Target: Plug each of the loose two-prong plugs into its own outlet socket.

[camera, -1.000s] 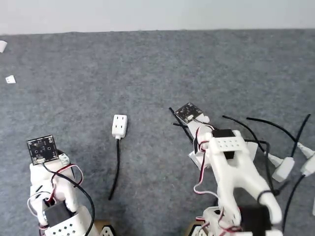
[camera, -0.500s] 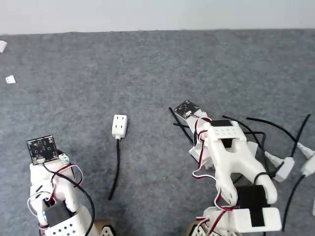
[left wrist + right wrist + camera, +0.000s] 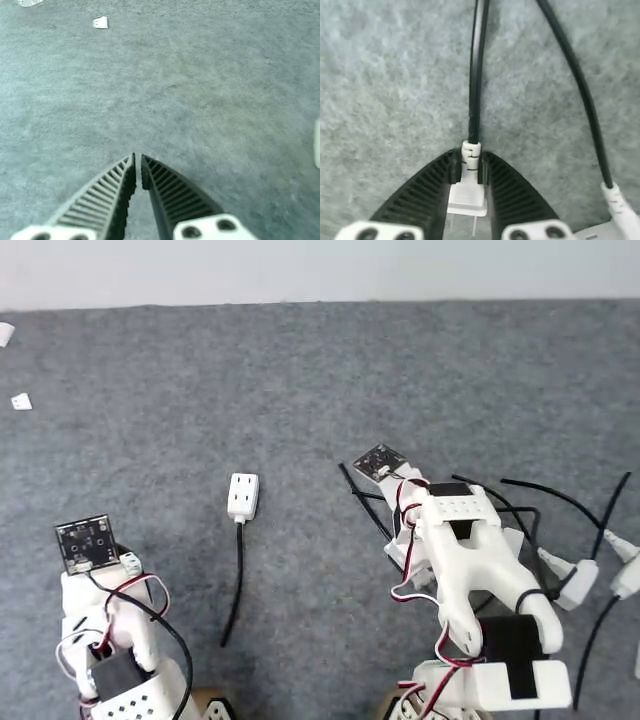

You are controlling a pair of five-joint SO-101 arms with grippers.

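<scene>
My right gripper [image 3: 467, 157] is shut on a white two-prong plug [image 3: 467, 194], whose black cord [image 3: 477, 75] runs away over the grey carpet. In the high view the right arm [image 3: 465, 550] stands right of centre and covers that plug. A white outlet socket [image 3: 243, 496] with a black cord [image 3: 236, 585] lies left of it, well apart. Two more white plugs [image 3: 577, 583] [image 3: 626, 578] lie at the far right. My left gripper [image 3: 138, 161] is shut on nothing above bare carpet, and the left arm [image 3: 100, 625] stands at the near left.
Black cords [image 3: 545, 498] loop over the carpet around the right arm. A second cord with a white plug end [image 3: 619, 209] lies beside my right gripper. Small white scraps [image 3: 21, 401] [image 3: 100, 22] lie at the far left. Open carpet [image 3: 300, 380] stretches behind the socket.
The right arm's upper links have swung toward the far side and its wrist has shifted slightly left and farther away. The left arm and the socket have stayed still.
</scene>
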